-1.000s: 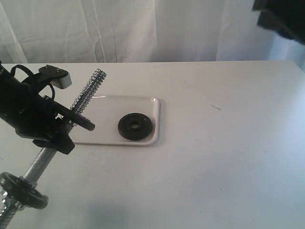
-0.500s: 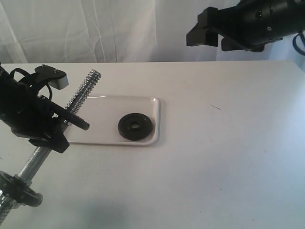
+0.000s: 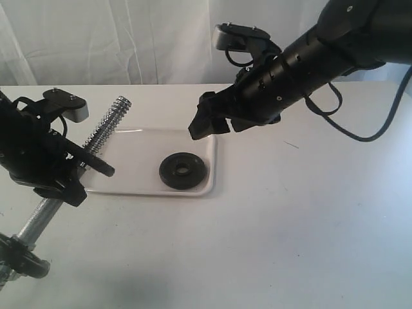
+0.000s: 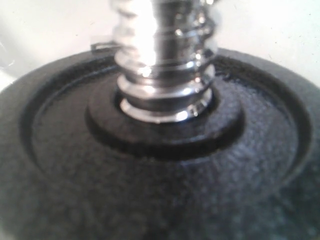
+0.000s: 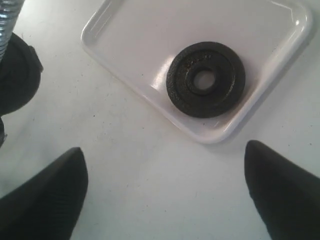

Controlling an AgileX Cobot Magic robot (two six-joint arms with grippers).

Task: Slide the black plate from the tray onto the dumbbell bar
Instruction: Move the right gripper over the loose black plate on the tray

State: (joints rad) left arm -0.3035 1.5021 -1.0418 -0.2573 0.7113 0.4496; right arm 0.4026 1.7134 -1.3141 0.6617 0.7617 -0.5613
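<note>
The black plate [image 3: 183, 170] [image 5: 205, 79] lies flat in the right part of the white tray [image 3: 135, 145] [image 5: 125, 45]. Above the tray's far right corner my right gripper [image 3: 215, 122] [image 5: 165, 200] hangs open and empty. Its two dark fingertips [image 5: 45, 200] are short of the tray's rim. My left gripper [image 3: 67, 170] is shut on the tilted dumbbell bar [image 3: 106, 129], threaded end up. Another black disc [image 3: 96, 164] [image 4: 160, 165] sits on the bar [image 4: 165, 75] and fills the left wrist view, hiding the jaws.
A second black disc [image 3: 22, 261] sits on the bar's low end near the front left table edge. White curtains hang behind the table. The right arm's cable [image 3: 360, 132] loops over the table's right part.
My right arm has swung in from the upper right and come down toward the tray, its jaws now apart. My left arm and the bar have shifted a little left and lower.
</note>
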